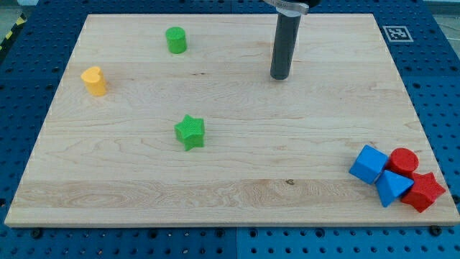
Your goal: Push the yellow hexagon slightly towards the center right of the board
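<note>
My tip [280,76] rests on the wooden board [230,187], in the upper middle, right of centre. I cannot make out a yellow hexagon anywhere; the rod hides the patch of board just behind it. The only yellow block in view is a heart-shaped one [93,80] near the left edge, far to the left of my tip. No block visibly touches the tip.
A green cylinder [176,39] stands at the upper left. A green star [190,132] lies left of centre. A blue cube [369,164], a blue triangle [392,187], a red cylinder [404,161] and a red star [422,191] cluster at the bottom right corner.
</note>
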Robot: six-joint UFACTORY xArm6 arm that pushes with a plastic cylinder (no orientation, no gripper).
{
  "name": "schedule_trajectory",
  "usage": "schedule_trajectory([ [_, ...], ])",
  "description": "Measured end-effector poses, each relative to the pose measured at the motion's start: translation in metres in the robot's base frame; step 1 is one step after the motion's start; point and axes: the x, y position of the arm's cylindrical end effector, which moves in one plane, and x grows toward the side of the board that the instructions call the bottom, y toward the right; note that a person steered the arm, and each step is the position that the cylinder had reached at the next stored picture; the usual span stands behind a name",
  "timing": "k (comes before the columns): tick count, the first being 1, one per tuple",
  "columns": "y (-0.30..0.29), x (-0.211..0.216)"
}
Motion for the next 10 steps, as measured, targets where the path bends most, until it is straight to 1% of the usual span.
schedule_trajectory([
  [1, -0.01, -0.009],
  [2, -0.034, -0.012],
  [3, -0.046, -0.034],
  [4, -0.046, -0.057],
  [6, -0.046, -0.075],
  [7, -0.041, -0.093],
  [9, 0.007, -0.091],
  [10, 0.027, -0.077],
])
